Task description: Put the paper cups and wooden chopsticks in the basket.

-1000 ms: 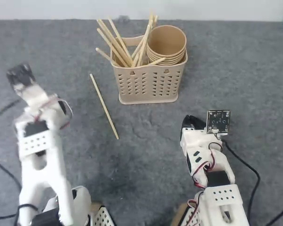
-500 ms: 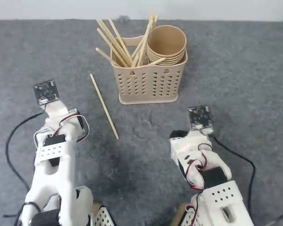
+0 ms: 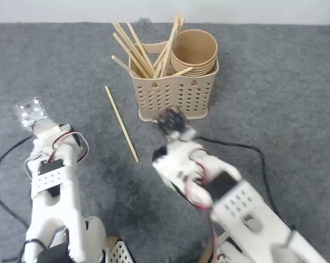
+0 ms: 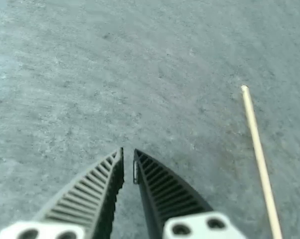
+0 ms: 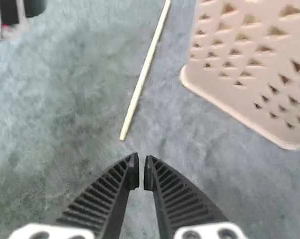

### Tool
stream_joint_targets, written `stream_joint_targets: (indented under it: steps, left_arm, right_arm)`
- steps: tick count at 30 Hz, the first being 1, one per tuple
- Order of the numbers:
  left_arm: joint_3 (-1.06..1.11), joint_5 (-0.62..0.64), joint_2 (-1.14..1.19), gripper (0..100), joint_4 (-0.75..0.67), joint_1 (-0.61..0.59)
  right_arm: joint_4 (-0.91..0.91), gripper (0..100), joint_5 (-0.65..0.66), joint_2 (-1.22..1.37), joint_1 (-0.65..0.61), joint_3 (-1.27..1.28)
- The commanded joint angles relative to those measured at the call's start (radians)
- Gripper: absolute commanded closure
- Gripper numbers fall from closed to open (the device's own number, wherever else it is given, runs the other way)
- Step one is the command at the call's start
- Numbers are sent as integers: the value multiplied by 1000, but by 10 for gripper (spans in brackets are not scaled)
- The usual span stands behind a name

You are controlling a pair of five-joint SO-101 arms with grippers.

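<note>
1 chopstick [image 3: 121, 123] ringed by open surface [image 3: 274, 98], 1 cup stack [image 3: 193, 49] held in basket [image 3: 176, 96], left claw [image 4: 128, 162] slightly open & right claw [image 5: 141, 172] shut

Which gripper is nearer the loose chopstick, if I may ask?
Right: the right gripper sits just short of the chopstick's end; the left gripper is farther off to its side.

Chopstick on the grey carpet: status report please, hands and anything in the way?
Left hand slightly open, holding nothing. Right hand shut, holding nothing, near one end of the wooden chopstick. Wooden chopstick flat on carpet, outside the basket. Basket stands apart from it.
</note>
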Motion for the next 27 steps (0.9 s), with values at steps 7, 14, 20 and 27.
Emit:
stream_joint_targets:
  steps: [7,14,20,27]
  left_arm:
    - [-47,87,11,970,-25,-25]
    - [-286,135,284,970,95,-101]
    - [-510,135,488,971,255,-143]
    - [-578,135,548,971,305,-152]
  right_arm:
    - [-274,955,-130,604,-81,-278]
    - [-277,841,-141,851,-96,-434]
    - [-286,753,-141,947,-99,-517]
    - [-288,753,-141,1059,-96,-600]
